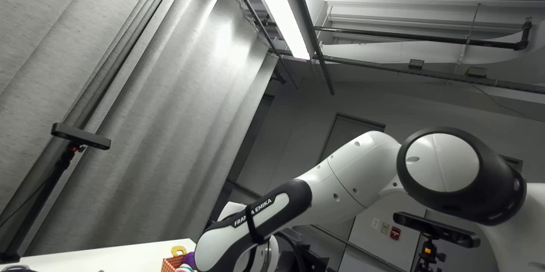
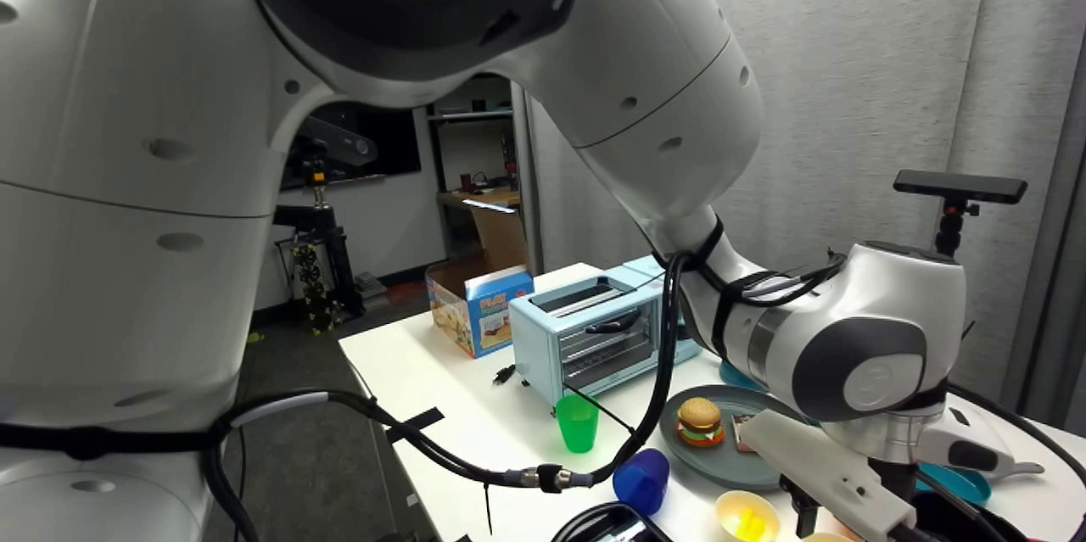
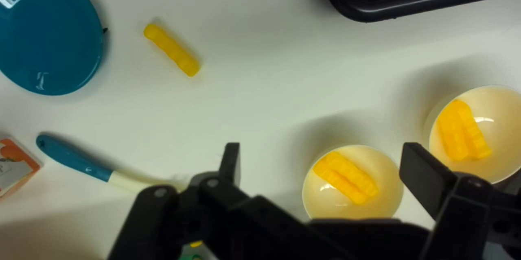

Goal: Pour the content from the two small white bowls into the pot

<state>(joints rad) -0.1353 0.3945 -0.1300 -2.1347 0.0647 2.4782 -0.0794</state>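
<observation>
While the arm arches downward, its 2 fingers stand apart.

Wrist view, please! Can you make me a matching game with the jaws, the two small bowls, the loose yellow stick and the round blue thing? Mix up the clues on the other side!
Things:
1. Jaws
2. Two small bowls
3. Loose yellow stick
4. Round blue thing

Clues:
A. cut off by the picture's left edge
B. spread open
C. each holding two yellow sticks
D. lying slanted beside the round blue thing, not touching it

Right pairs: 1-B, 2-C, 3-D, 4-A
</observation>
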